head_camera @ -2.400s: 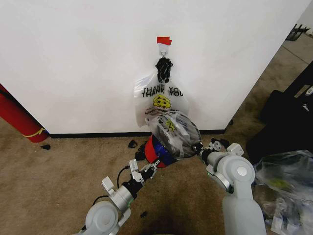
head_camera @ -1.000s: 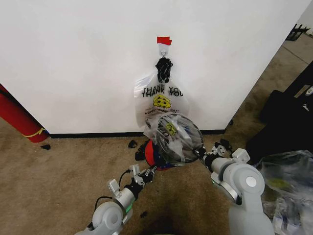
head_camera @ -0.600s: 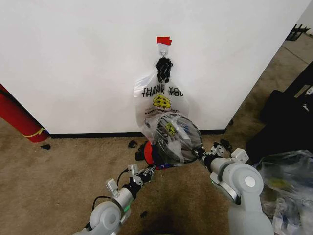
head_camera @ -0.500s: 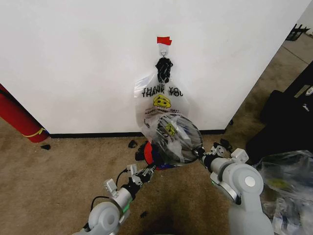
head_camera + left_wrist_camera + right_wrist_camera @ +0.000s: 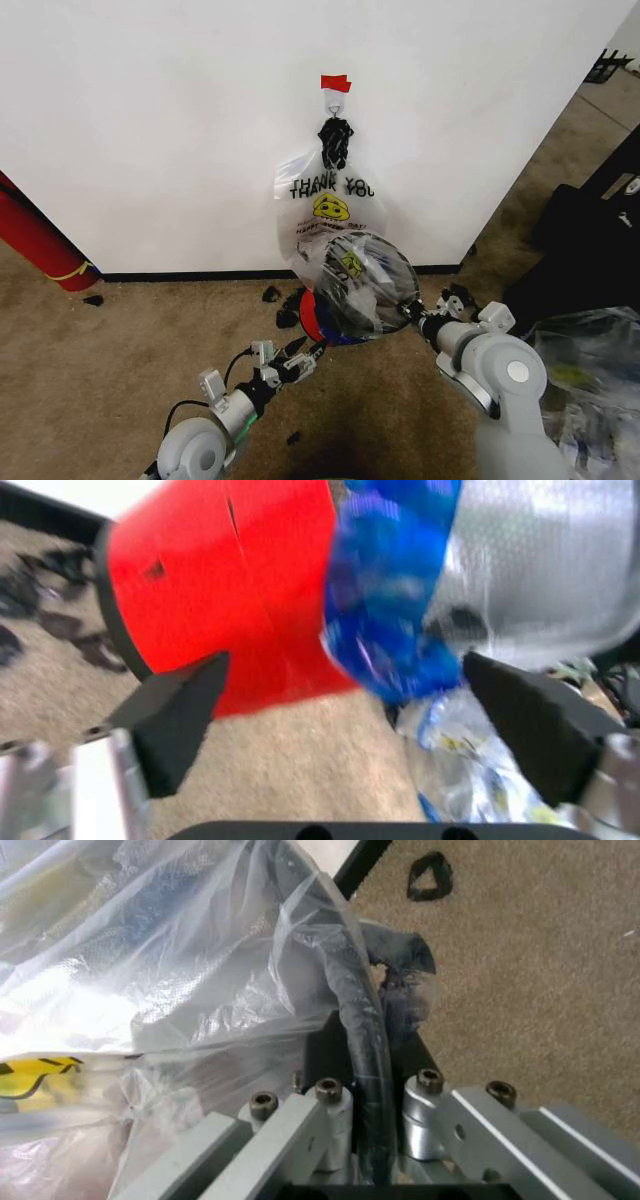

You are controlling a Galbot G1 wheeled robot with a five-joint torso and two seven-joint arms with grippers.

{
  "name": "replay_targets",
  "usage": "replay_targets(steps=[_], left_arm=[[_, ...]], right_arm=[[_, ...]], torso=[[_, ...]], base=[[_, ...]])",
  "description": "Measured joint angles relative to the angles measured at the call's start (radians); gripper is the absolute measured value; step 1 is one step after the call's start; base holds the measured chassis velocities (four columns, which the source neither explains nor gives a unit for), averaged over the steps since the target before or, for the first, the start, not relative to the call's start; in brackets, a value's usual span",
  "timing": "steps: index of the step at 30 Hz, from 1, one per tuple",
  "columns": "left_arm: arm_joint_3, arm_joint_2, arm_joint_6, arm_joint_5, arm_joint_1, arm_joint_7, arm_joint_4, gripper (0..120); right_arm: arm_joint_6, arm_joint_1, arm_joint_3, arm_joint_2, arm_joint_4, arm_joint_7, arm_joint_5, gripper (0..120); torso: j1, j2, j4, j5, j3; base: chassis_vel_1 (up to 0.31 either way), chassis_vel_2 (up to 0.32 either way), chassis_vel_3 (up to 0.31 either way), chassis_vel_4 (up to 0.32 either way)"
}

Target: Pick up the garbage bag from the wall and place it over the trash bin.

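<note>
The trash bin [image 5: 309, 312] is tipped up off the carpet below the wall [image 5: 150, 120], red base to the left, mouth toward me. The translucent garbage bag [image 5: 360, 285] is stretched over its mouth, a blue handle strip [image 5: 390, 607] hanging by the red base [image 5: 230, 592]. My right gripper [image 5: 418, 315] is shut on the bin's black rim [image 5: 365, 1035] with bag plastic [image 5: 180, 975] pinched in. Just short of the base, my left gripper [image 5: 290, 362] stands open and holds nothing. A like smiley bag [image 5: 320, 200] hangs from the hook [image 5: 334, 100] under red tape [image 5: 335, 82].
A long red cylinder [image 5: 35, 245] leans at the left against the wall. Black scraps [image 5: 270, 294] lie on the carpet near the baseboard. A clear plastic bundle [image 5: 585, 360] and a black case [image 5: 590, 250] crowd the right side.
My left gripper has drawn back down and to the left, away from the bin's base. The right gripper keeps its hold on the rim, and the bin has barely shifted.
</note>
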Motion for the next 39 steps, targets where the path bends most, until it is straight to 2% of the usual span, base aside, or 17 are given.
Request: replay_targets(steps=[3,5,7,9,11,14,16,17,22,24,29,31,37,39], left_arm=[[-0.014,0.012,-0.019,0.004,-0.004,-0.025,-0.008,100],[-0.027,0.033,-0.032,0.018,-0.005,-0.031,-0.02,100],[-0.038,0.059,-0.045,0.036,-0.004,-0.029,-0.034,100],[-0.053,0.083,-0.053,0.037,-0.003,-0.019,-0.045,100],[-0.057,0.088,-0.055,0.031,-0.004,-0.016,-0.045,100],[-0.1,0.112,-0.059,-0.06,-0.022,0.005,-0.025,100],[-0.122,0.122,-0.057,-0.133,-0.041,0.005,-0.002,100],[-0.122,0.122,-0.057,-0.133,-0.041,0.005,-0.002,100],[-0.122,0.144,-0.04,-0.223,-0.116,0.002,0.038,100],[-0.117,0.146,-0.036,-0.228,-0.126,0.002,0.041,100],[-0.083,0.148,-0.019,-0.246,-0.188,-0.006,0.067,100],[-0.081,0.148,-0.018,-0.248,-0.191,-0.006,0.069,100],[-0.067,0.14,-0.009,-0.264,-0.245,-0.007,0.129,100],[-0.065,0.139,-0.007,-0.268,-0.253,-0.007,0.138,100]], right_arm=[[-0.009,-0.022,-0.006,-0.029,0.001,-0.055,-0.042,0],[-0.017,-0.041,-0.01,-0.07,-0.002,-0.14,-0.111,0],[-0.017,-0.069,-0.014,-0.134,-0.001,-0.269,-0.213,0],[-0.018,-0.089,-0.016,-0.233,0.012,-0.368,-0.263,0],[-0.018,-0.091,-0.015,-0.256,0.013,-0.385,-0.267,0],[-0.004,-0.096,-0.005,-0.399,0.005,-0.486,-0.264,0],[0.007,-0.101,-0.002,-0.46,-0.01,-0.536,-0.257,0],[0.007,-0.101,-0.002,-0.46,-0.01,-0.536,-0.257,0],[0.064,-0.095,-0.025,-0.581,-0.077,-0.692,-0.268,0],[0.074,-0.091,-0.031,-0.593,-0.086,-0.711,-0.27,0],[0.176,-0.049,-0.074,-0.677,-0.186,-0.885,-0.268,0],[0.181,-0.047,-0.076,-0.68,-0.192,-0.893,-0.268,0],[0.341,-0.038,-0.109,-0.728,-0.324,-1.169,-0.301,0],[0.354,-0.036,-0.113,-0.732,-0.336,-1.192,-0.305,0]], torso=[[0.0,0.0,-0.0001,0.0,0.0],[0.0,0.0,0.0,0.0001,0.0],[0.0,0.0,-0.0001,0.0002,0.0],[0.0,0.0,-0.0003,0.0002,0.0],[0.0,0.0,-0.0002,0.0003,0.0],[0.0,0.0,-0.0001,0.0,0.0],[0.0,0.0,0.0,0.0003,0.0],[0.0,0.0,0.0,0.0003,0.0],[0.0,0.0,-0.0002,0.0003,0.0],[0.0,0.0,-0.0001,0.0003,0.0],[0.0,0.0,0.0,0.0001,0.0],[0.0,0.0,0.0,0.0001,0.0],[0.0,0.0,0.0,0.0001,0.0],[0.0,0.0,0.0,0.0002,0.0]], base=[[0.0,0.0,0.0,0.0],[0.0,0.0,0.0,0.0],[0.0,0.0,0.0,0.0],[0.0,0.0,0.0,0.0],[0.0,0.0,0.0,0.0],[0.0,0.0,0.0,0.0],[0.0,0.0,0.0,0.0],[0.0,0.0,0.0,0.0],[0.0,0.0,0.0,0.0],[0.0,0.0,0.0,0.0],[0.0,0.0,0.0,0.0],[0.0,0.0,0.0,0.0],[0.0,0.0,0.0,0.0],[0.0,0.0,0.0,0.0]])
